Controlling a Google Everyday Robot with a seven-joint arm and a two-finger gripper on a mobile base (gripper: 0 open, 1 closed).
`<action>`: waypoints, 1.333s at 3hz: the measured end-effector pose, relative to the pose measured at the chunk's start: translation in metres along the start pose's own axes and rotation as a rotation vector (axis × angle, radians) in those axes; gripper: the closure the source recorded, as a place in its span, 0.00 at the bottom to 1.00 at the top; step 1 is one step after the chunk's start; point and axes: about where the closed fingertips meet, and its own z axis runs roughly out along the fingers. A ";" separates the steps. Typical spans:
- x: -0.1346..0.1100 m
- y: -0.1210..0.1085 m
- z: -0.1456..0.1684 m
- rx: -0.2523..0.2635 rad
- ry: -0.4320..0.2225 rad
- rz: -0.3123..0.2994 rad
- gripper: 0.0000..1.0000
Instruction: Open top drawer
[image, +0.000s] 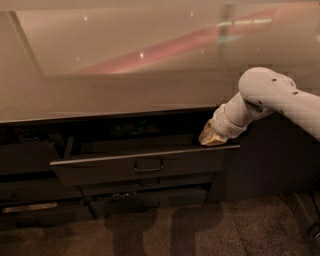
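Camera view: bent arm (270, 95), gripper (212, 138) at right rim of top drawer (135, 167)

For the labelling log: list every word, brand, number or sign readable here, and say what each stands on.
None can be read. The top drawer, its handle, the countertop and the arm show no lettering. The gripper, at the right end of the drawer's top edge, bears no readable mark either.

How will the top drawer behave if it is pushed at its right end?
The top drawer looks stiff and would likely slide straight rather than bend. It is wide, and the gripper sits at its right end, away from the centre handle, so it may skew slightly.
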 end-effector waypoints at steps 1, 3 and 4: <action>0.000 0.000 0.000 0.000 0.000 0.000 1.00; 0.018 -0.003 0.016 -0.037 0.012 0.046 1.00; 0.010 0.006 0.019 -0.052 0.005 0.042 1.00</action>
